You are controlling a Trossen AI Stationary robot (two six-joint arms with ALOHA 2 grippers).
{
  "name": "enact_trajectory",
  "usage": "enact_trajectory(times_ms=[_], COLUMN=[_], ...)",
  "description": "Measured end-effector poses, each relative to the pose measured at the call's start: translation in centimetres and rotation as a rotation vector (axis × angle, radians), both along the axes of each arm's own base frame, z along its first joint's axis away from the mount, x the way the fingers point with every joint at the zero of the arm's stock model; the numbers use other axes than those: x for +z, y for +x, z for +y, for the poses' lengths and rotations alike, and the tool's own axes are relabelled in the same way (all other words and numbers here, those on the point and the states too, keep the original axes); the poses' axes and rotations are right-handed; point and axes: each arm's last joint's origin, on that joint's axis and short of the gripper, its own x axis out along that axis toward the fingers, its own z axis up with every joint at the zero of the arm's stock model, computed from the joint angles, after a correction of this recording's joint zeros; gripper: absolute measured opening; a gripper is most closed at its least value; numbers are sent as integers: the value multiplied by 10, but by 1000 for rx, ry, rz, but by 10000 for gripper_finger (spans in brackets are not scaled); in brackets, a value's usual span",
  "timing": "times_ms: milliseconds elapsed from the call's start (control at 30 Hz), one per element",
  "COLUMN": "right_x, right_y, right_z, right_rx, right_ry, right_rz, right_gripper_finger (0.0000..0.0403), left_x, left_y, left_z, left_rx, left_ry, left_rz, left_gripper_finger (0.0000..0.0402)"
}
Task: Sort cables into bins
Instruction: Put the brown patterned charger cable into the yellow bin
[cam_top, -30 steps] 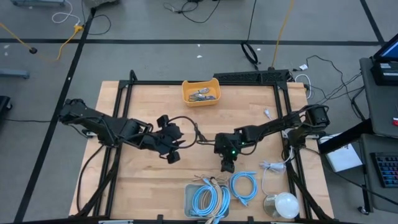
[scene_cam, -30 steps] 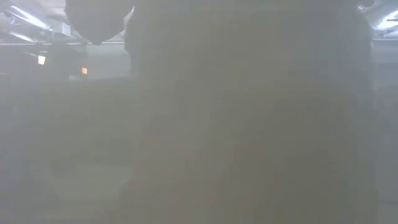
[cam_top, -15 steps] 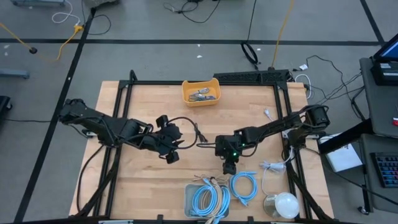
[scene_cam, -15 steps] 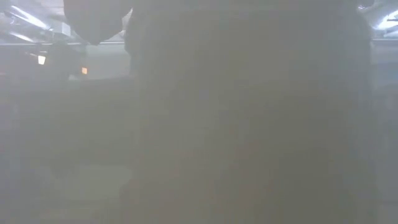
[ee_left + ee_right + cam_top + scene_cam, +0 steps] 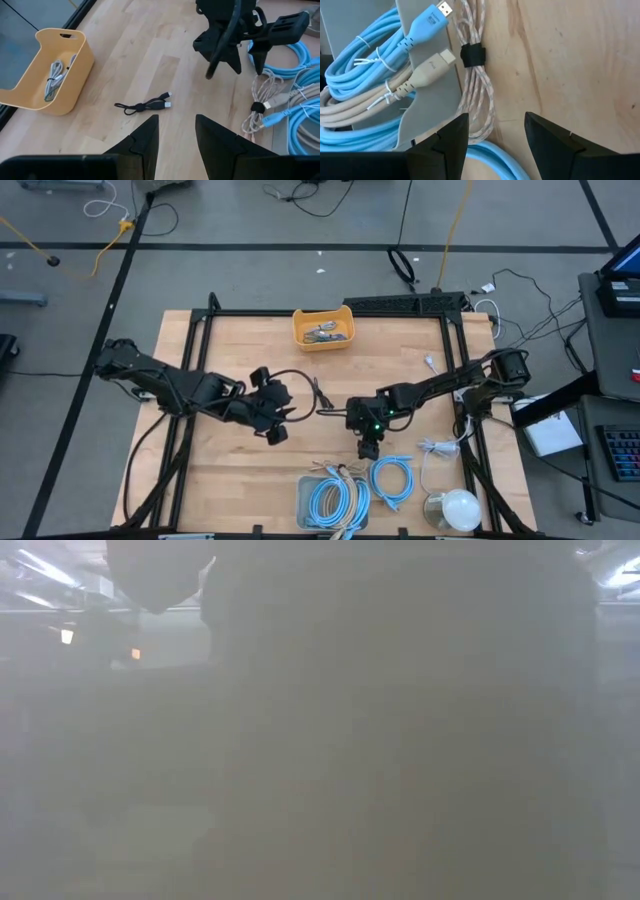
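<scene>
Right hand (image 5: pixel 367 448) at lower centre hovers wide over a braided cable (image 5: pixel 479 95) — left hand (image 5: pixel 272 431), also wide, holds nothing.

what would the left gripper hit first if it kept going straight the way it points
Most likely the short black cable lying on the table, which sits just ahead of the open left gripper in its wrist view. The orange bin lies off to one side. Depth is hard to judge.

We see a round white dome (image 5: pixel 460 507) at the table's (image 5: pixel 235 360) near right corner, w/ a loose white cord (image 5: pixel 433 452) beside it. A laptop (image 5: pixel 622 260) sits far right.
</scene>
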Motion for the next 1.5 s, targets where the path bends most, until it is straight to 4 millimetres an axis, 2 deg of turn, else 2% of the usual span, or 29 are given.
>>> enact_trajectory(times_ms=[267, 633, 767, 967, 1200, 1500], right_x=[0, -1, -5, -16, -15, -17], right_y=[-4, -5, -12, -13, -7, -6], right_z=[18, 20, 20, 11, 13, 15], right_rx=[34, 14, 18, -141, -181, -213], right_ry=[2, -36, -50, 47, 234, 199], right_rz=[16, 19, 102, 140, 77, 56], right_gripper_finger=[185, 185, 185, 185, 185, 185], left_x=[0, 0, 0, 0, 0, 0], left_y=[-2, -2, -3, -4, -4, -6], left_z=[-5, -7, -10, -11, -11, -15], left_rx=[-4, 16, 6, 9, 13, 4], left_ry=[-9, -10, -12, -1, 11, 18], left_rz=[-6, -18, -19, -22, -24, -24], left_gripper_finger=[131, 131, 131, 131, 131, 131])
